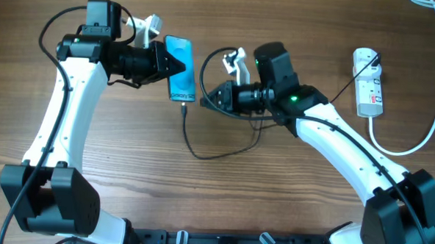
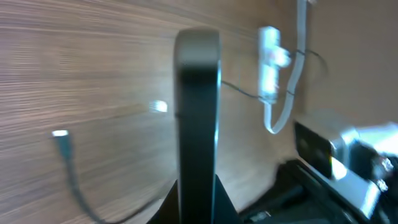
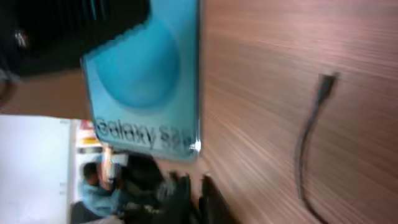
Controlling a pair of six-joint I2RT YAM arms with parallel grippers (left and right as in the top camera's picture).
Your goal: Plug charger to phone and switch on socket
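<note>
The phone (image 1: 181,72), teal screen up, is pinched at its left edge by my left gripper (image 1: 172,63), which is shut on it. In the left wrist view the phone (image 2: 198,118) shows edge-on between the jaws (image 2: 198,205). The charger, a thin black cable (image 1: 201,154), loops on the table. Its plug tip (image 1: 184,108) lies loose just below the phone's near end, and shows in the left wrist view (image 2: 60,135) and the right wrist view (image 3: 326,81). My right gripper (image 1: 206,94) is shut and empty, just right of the phone (image 3: 146,81). The white socket (image 1: 368,83) lies at the far right.
A thicker white cord (image 1: 423,138) runs from the socket round the right edge of the table. The socket also shows in the left wrist view (image 2: 268,62). The right arm (image 2: 339,162) is close beside the phone.
</note>
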